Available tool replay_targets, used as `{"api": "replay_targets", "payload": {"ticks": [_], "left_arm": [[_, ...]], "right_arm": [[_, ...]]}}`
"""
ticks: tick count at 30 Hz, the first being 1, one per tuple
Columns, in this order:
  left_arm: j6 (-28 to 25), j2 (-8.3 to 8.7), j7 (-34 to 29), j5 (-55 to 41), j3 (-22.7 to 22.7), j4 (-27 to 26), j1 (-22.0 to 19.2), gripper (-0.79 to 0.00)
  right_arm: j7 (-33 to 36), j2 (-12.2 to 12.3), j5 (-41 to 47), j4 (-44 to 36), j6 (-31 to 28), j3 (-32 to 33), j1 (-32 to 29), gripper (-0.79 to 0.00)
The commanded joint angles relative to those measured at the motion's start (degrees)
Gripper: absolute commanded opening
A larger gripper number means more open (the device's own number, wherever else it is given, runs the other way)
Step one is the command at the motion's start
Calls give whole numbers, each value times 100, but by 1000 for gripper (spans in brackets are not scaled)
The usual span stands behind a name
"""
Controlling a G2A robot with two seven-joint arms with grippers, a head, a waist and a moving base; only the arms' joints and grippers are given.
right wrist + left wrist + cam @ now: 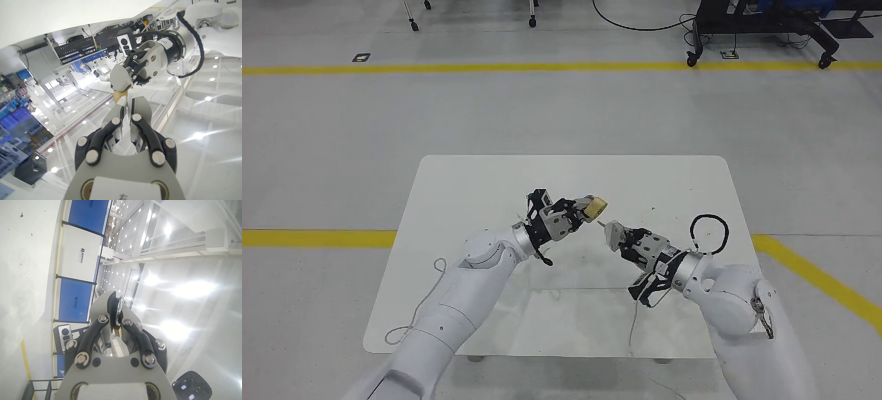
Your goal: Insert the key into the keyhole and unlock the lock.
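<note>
Above the middle of the white table, my left gripper is shut on a brass padlock. In the left wrist view the fingers clamp the silver shackle, with the brass body showing between them. My right gripper sits just right of the lock, shut on a thin silver key. The key's blade points at the end of the padlock held in the left gripper. Its tip is at the brass body; I cannot tell whether it is inside the keyhole.
A black cable loops up from my right arm near the gripper. The table's near half and left side are bare but for thin pale cables. Both grippers are held up off the surface.
</note>
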Motion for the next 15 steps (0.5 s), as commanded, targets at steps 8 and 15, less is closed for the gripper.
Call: {"api": "replay_targets", "payload": {"ticks": [8,15], "left_arm": [[-68,74,158,407,-135,-438,254,-785],[-274,93,223,634,-185,-647,385,-785]], "right_arm": [[-1419,71,2469,520,-241,290,378,-785],[-1498,96,2890,743,-682,358,528,-785]]}}
